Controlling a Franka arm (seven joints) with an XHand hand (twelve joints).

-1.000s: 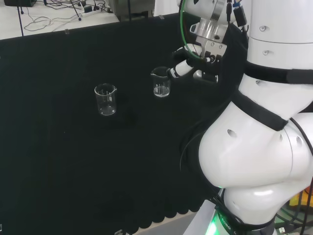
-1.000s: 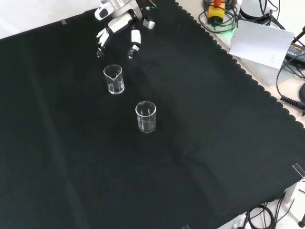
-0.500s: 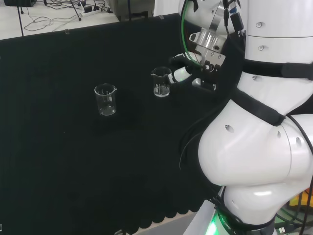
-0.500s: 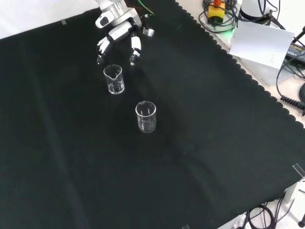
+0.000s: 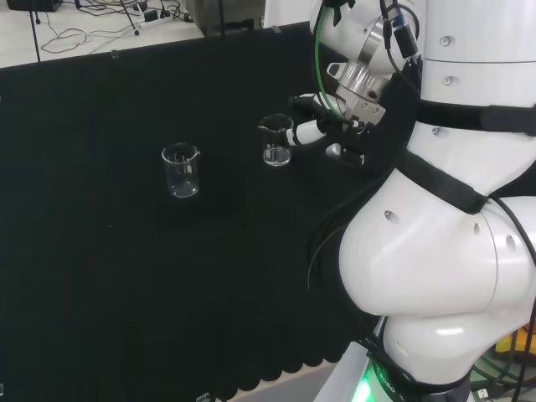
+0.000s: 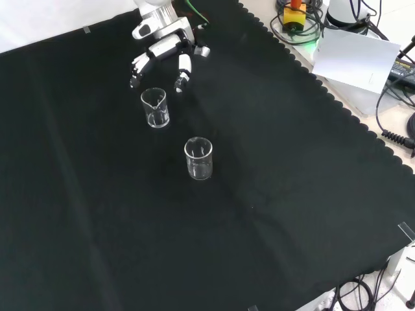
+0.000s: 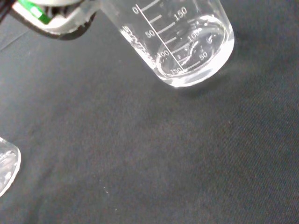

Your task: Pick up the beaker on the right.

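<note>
Item: target beaker (image 5: 275, 141), clear glass, upright on the black cloth (image 5: 100, 276), the right-hand one of two in the head view; second beaker (image 5: 181, 170) stands well apart. The hand (image 5: 322, 127) is just beside the target, fingers spread and uncurled, grasping nothing. You should bring fingers and thumb to either side of the wall below the rim before curling. Markings: printed graduation lines and numerals on the wall; a printed brand name too.

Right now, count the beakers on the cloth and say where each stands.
2. In the front view, one beaker stands just below the hand, not yet held; the other beaker stands nearer the camera, lower and to the right. None looks hidden.
</note>
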